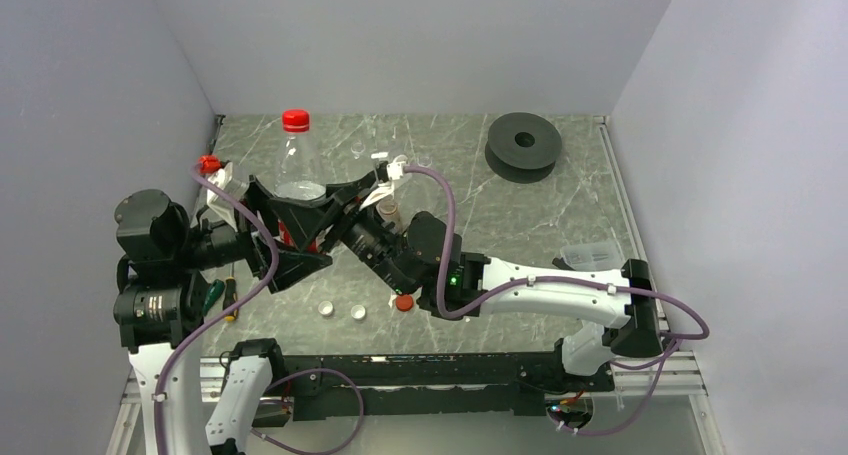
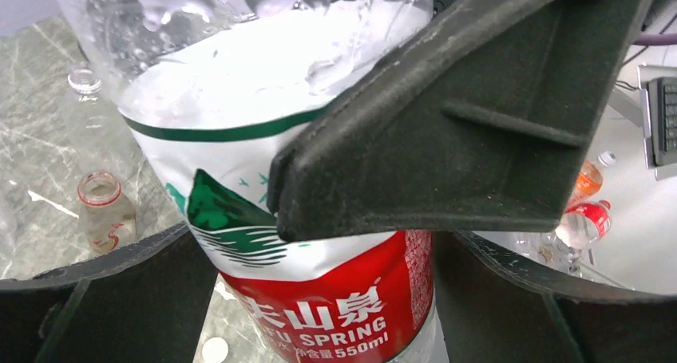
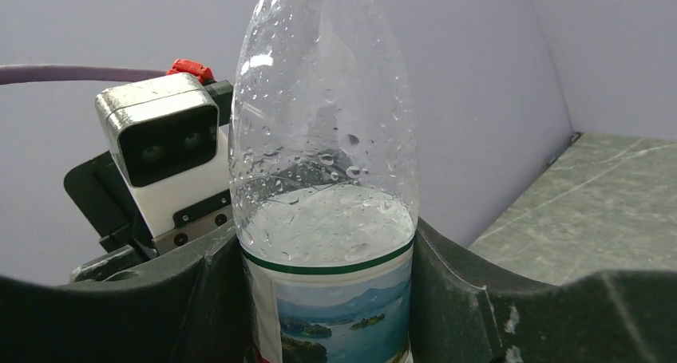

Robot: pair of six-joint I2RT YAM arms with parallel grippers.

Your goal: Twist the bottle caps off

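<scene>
A clear bottle point(image 1: 298, 175) with a red-and-white label is held upright above the left of the table, its red cap point(image 1: 295, 120) screwed on. My left gripper point(image 1: 285, 243) is open around its labelled body point(image 2: 335, 299) from the left. My right gripper point(image 1: 325, 215) is shut on the same bottle point(image 3: 327, 219) from the right, slightly higher; one of its fingers point(image 2: 447, 132) crosses the left wrist view. Two white caps point(image 1: 325, 308) point(image 1: 358, 312) and a red cap point(image 1: 403, 302) lie loose near the front edge. One white cap point(image 2: 214, 349) shows under the bottle.
A small uncapped bottle point(image 1: 388, 211) point(image 2: 102, 210) stands just right of the held one, with clear open bottles point(image 1: 358, 153) point(image 2: 84, 84) behind. A black spool disc point(image 1: 523, 143) lies at the back right. A screwdriver point(image 1: 228, 297) lies front left, a clear plastic piece point(image 1: 590, 255) right.
</scene>
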